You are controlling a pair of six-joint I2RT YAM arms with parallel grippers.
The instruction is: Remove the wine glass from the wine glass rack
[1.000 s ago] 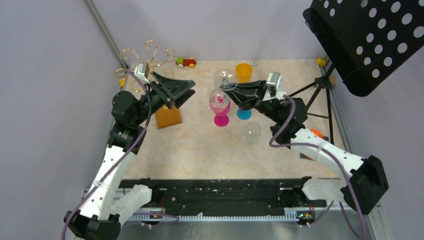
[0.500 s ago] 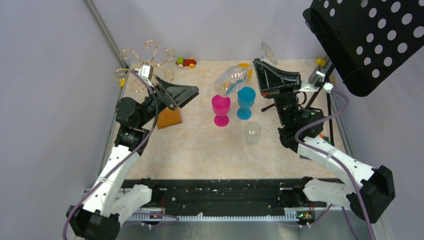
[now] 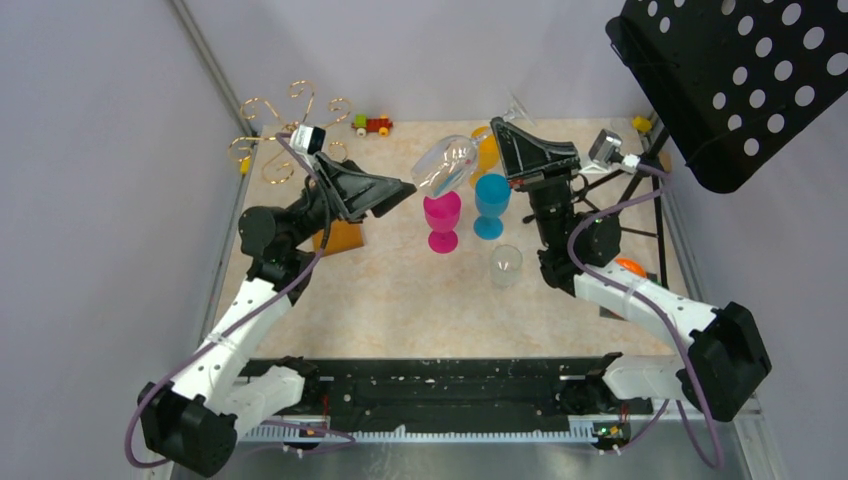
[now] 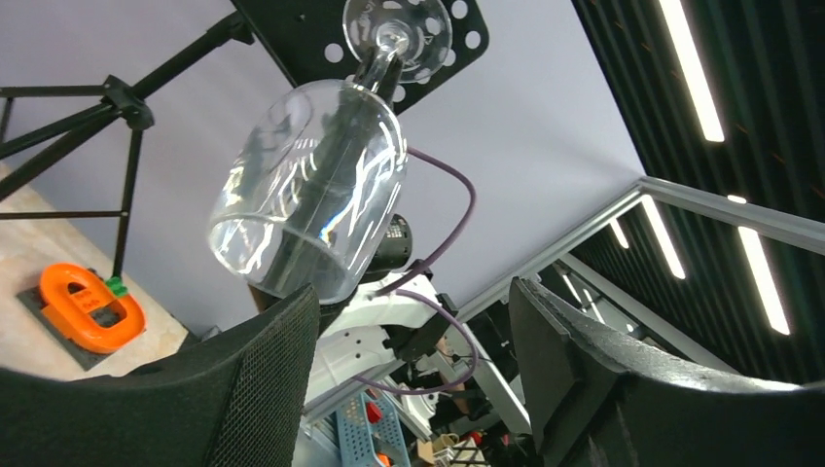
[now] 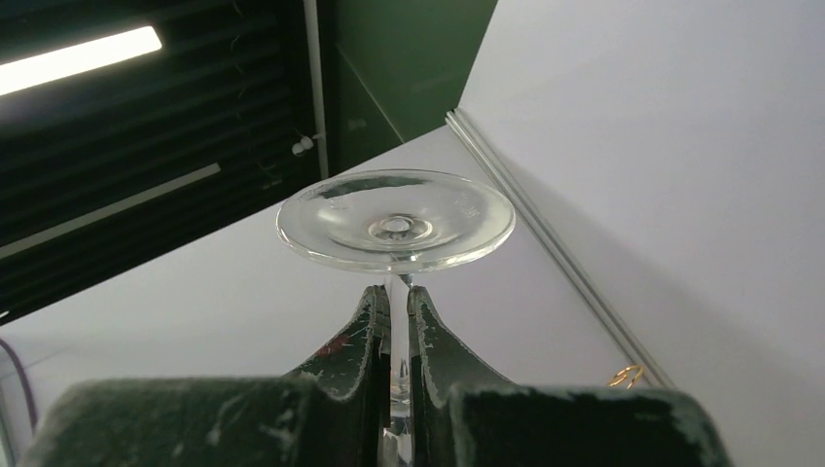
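Clear wine glass [image 3: 446, 164] gripped at stem by right hand [image 5: 398, 304]

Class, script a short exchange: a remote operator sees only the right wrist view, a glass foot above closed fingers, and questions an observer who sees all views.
Operator: Which way does the bowl face?
Observer: The wine glass is tilted, mouth toward the left gripper.
Operator: Is that gripper holding it?
Observer: It is open; contact with the rim is unclear.
Operator: Where is the rack?
Observer: The wine glass rack stands at the left, apart from the glass.
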